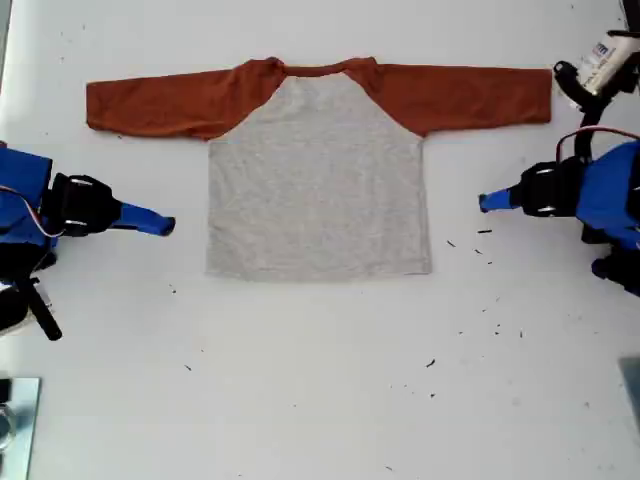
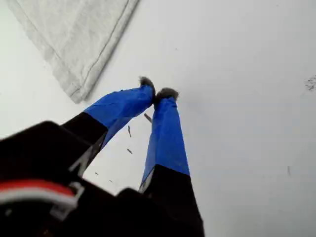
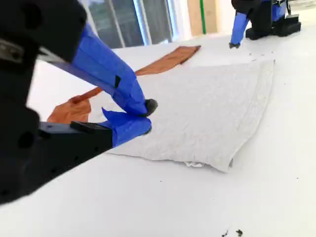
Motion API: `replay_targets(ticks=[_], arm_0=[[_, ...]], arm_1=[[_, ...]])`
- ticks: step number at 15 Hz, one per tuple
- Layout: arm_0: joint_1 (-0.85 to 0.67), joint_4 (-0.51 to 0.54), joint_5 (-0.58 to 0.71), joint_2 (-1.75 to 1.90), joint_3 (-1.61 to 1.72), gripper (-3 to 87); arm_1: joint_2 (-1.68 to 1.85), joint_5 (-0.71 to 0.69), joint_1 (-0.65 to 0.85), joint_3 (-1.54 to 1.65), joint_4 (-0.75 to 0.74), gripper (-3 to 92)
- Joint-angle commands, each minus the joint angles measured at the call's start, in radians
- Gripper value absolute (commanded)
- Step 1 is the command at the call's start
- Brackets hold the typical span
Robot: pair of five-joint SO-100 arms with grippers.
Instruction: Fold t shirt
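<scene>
My first gripper (image 2: 158, 93) has its blue-taped jaws pressed together at the tips, holding nothing, above bare table (image 2: 247, 98) just off a hem corner of the t shirt (image 2: 74, 39). In the exterior view it sits at the right edge of the frame (image 1: 484, 203). My second gripper (image 3: 145, 116) is likewise closed and empty, at that view's left (image 1: 165, 226). The t shirt (image 1: 318, 170) lies flat in the upper middle, sleeves spread, apart from both grippers.
</scene>
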Motion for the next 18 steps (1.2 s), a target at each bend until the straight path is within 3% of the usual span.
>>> replay_targets(ticks=[1, 12, 14, 16, 18], arm_0=[[0.025, -0.005, 0.011, 0.006, 0.009, -0.3], [0.020, -0.005, 0.012, 0.006, 0.009, -0.3], [0.023, -0.005, 0.009, 0.006, 0.009, -0.3], [0.021, -0.005, 0.009, 0.006, 0.009, -0.3], [0.020, -0.005, 0.009, 0.006, 0.009, -0.3]], arm_1=[[0.012, -0.005, -0.023, 0.051, 0.009, 3.4], [0.012, -0.051, -0.018, 0.049, 0.000, 3.5], [0.012, -0.031, -0.051, -0.058, 0.066, 3.2], [-0.190, -0.135, 0.011, -0.304, 0.083, 3.2], [-0.653, -0.307, 0.147, -0.666, 0.112, 3.3]])
